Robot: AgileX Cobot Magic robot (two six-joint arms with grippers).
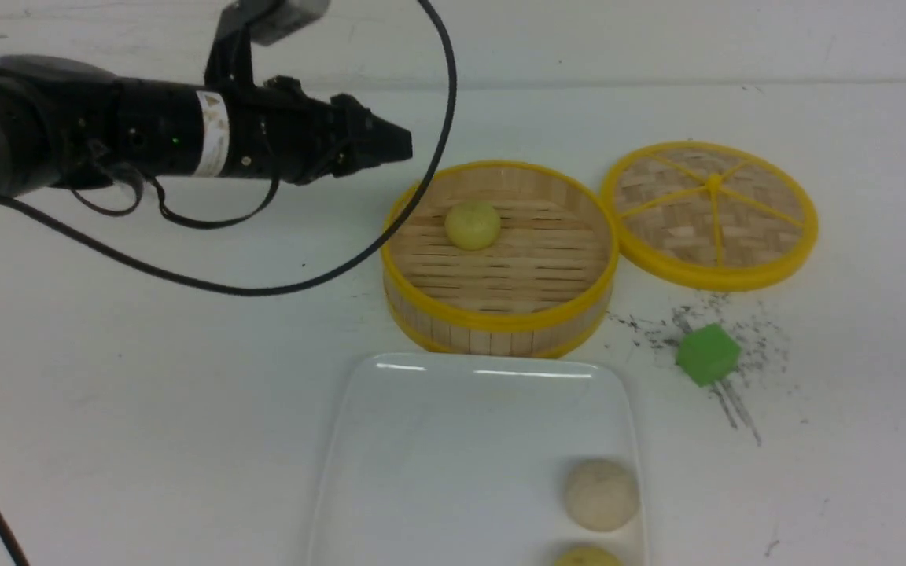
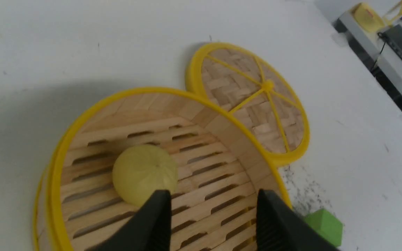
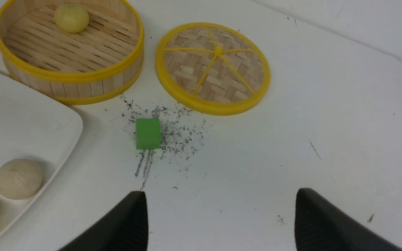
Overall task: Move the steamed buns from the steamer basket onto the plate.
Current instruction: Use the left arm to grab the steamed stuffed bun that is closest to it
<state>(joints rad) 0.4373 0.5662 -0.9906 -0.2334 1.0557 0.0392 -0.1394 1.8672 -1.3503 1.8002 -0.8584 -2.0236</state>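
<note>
On the white surface (image 1: pixel 146 377) stands the round bamboo-slat steamer basket with yellow rims (image 1: pixel 500 314). 1 pale yellow dome-shaped steamed bun (image 1: pixel 473 226) sits on its slatted floor, toward the far wall and left of centre. Just in front of the basket lies the large glossy white rectangular plate with rounded corners (image 1: pixel 453 448), its far edge close to the basket's wall. 2 buns rest on the plate near its right edge: an off-white bun (image 1: pixel 601 494), and nearer the camera a second pale yellow bun (image 1: pixel 587 556), cut off by the bottom of the front view.

The black left gripper (image 1: pixel 402 145) hangs in the air at the basket's far-left side, above its rim. The left wrist view shows its jaws parted with nothing between them, over the basket floor; the bun lies just beside 1 fingertip (image 2: pixel 159 204).

The right gripper (image 3: pixel 222 195) appears only in its own wrist view, jaws spread wide and empty over bare surface, well apart from the basket.

Right of the basket, touching or nearly touching it, lies a flat round woven lid with yellow spokes (image 1: pixel 710 212). In front of the lid, a small green cube (image 1: pixel 708 354) sits among dark scuff marks (image 1: pixel 657 326).
</note>
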